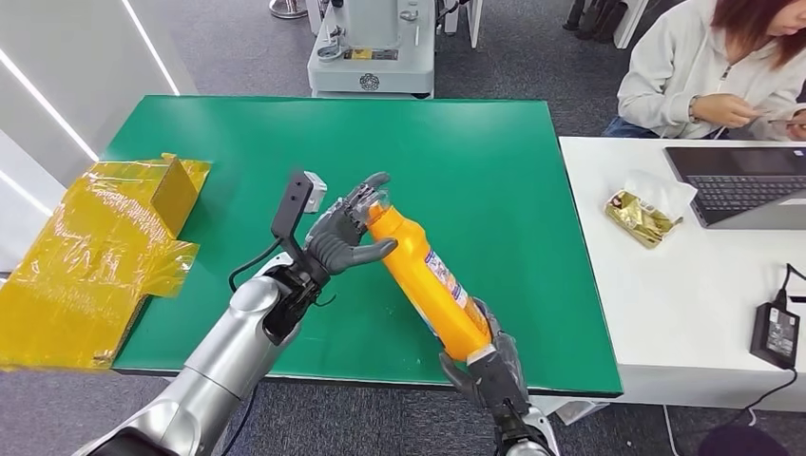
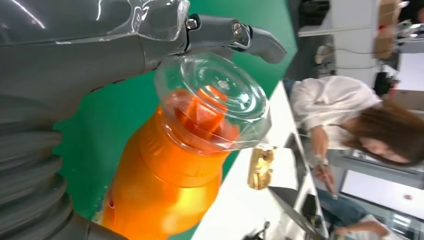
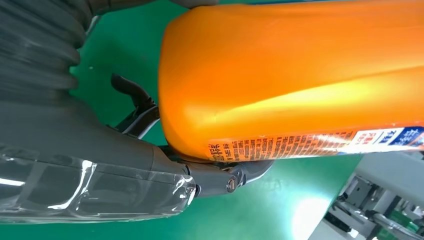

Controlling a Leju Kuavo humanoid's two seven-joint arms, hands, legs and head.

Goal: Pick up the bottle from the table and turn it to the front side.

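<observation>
An orange bottle (image 1: 432,280) with a clear cap and a printed label hangs tilted above the green table (image 1: 475,142), cap toward the far left. My right hand (image 1: 489,370) grips its base near the table's front edge; in the right wrist view the bottle (image 3: 300,75) lies against that hand (image 3: 100,165). My left hand (image 1: 344,233) is at the cap end, fingers spread, with the neck between thumb and fingers. In the left wrist view a finger (image 2: 235,30) reaches past the clear cap of the bottle (image 2: 165,190). Whether it touches the cap is unclear.
A cardboard box covered in yellow tape (image 1: 105,247) hangs over the table's left edge. A white table (image 1: 665,304) on the right holds a laptop (image 1: 751,185), a gold packet (image 1: 642,217) and a power adapter (image 1: 777,332). A person (image 1: 722,66) sits behind it. A grey machine base (image 1: 371,57) stands beyond.
</observation>
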